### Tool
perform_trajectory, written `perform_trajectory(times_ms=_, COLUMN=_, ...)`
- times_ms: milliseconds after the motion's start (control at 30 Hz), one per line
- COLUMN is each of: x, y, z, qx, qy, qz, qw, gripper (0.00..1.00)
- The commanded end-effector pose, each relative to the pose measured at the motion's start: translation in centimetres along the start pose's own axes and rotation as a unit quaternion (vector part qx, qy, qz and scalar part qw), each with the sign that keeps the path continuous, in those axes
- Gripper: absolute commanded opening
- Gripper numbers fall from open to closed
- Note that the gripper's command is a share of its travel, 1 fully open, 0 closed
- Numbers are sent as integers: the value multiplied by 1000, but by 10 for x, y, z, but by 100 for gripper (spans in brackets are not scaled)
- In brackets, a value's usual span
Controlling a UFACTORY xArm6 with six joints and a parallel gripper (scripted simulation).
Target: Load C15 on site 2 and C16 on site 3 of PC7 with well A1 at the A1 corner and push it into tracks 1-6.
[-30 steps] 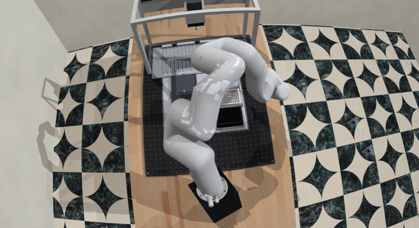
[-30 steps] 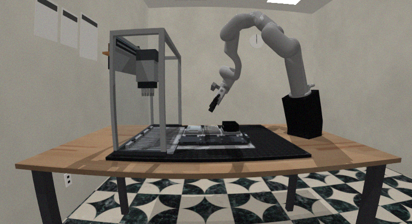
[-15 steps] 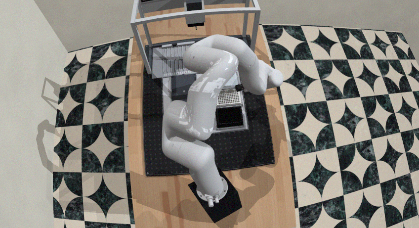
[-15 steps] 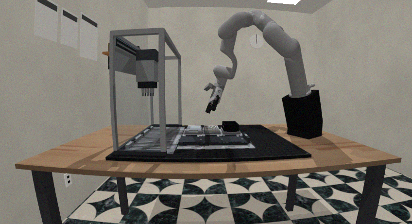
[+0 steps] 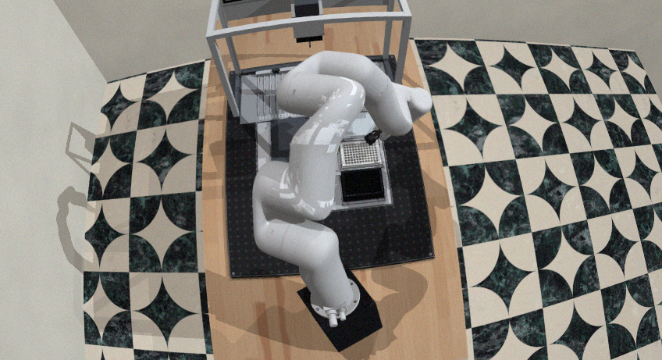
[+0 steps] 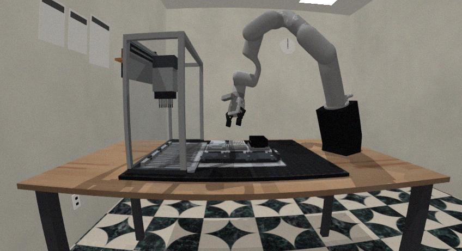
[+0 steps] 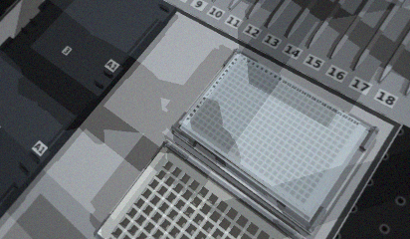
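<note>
The pincer [image 6: 235, 120] hung with its jaws spread fully and nothing between them, pointing down, well above the row of nests. Almost straight below it lay the fine-grid plate [image 7: 279, 136], seated in its nest just short of the numbered rails [image 7: 316, 35]. Beside that, on the side nearer the arm's base, sat the coarser-welled plate [image 7: 187, 209], the two nearly touching edge to edge. Further that way again, the black deep block [image 5: 362, 184] rested in its own nest. Off to one side below lay the dark carrier [image 7: 48, 100], loose on the pale apron [image 7: 137, 100] in front of the rails, its sites bare and the small A1 corner labels showing.

I judged this the approach to a first pick, nothing being loaded yet. The next move would call for squaring the jaws across a plate's sides, descending straight and closing gently, then keeping track of the A1 corner for placing.
</note>
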State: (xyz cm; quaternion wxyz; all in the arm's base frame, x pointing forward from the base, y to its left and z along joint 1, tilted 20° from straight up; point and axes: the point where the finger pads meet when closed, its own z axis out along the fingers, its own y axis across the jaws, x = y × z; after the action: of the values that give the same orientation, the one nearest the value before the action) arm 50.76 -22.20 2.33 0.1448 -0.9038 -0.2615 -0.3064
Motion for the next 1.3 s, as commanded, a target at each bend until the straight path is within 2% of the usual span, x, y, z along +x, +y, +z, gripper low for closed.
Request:
perform_trajectory(times_ms=0, x=10, y=0, z=2, qx=6, qy=-45, qz=-81, qw=996, gripper=100)
perform_trajectory(times_ms=267, x=32, y=0, z=5, qx=7, qy=-88, qz=-174, qw=981, gripper=100)
perform_trajectory(times_ms=333, x=32, y=0, z=5, qx=7, qy=-88, qz=-174, qw=981, gripper=100)
perform_trajectory(times_ms=467, x=50, y=1, z=7, qx=7, qy=-113, qz=-234, qw=966, gripper=100)
perform_trajectory(times_ms=567, x=50, y=1, z=7, qx=6, qy=-126, qz=-267, qw=955, gripper=100)
perform_trajectory(times_ms=833, x=82, y=2, z=9, qx=1, qy=-164, qz=-371, qw=914, gripper=100)
perform_trajectory(times_ms=900, x=82, y=2, z=9, qx=1, qy=-164, qz=-371, qw=914, gripper=100)
perform_trajectory(times_ms=1067, x=106, y=2, z=11, qx=-4, qy=-187, qz=-442, qw=877, gripper=100)
perform_trajectory(times_ms=1267, x=107, y=2, z=11, qx=-5, qy=-188, qz=-445, qw=875, gripper=100)
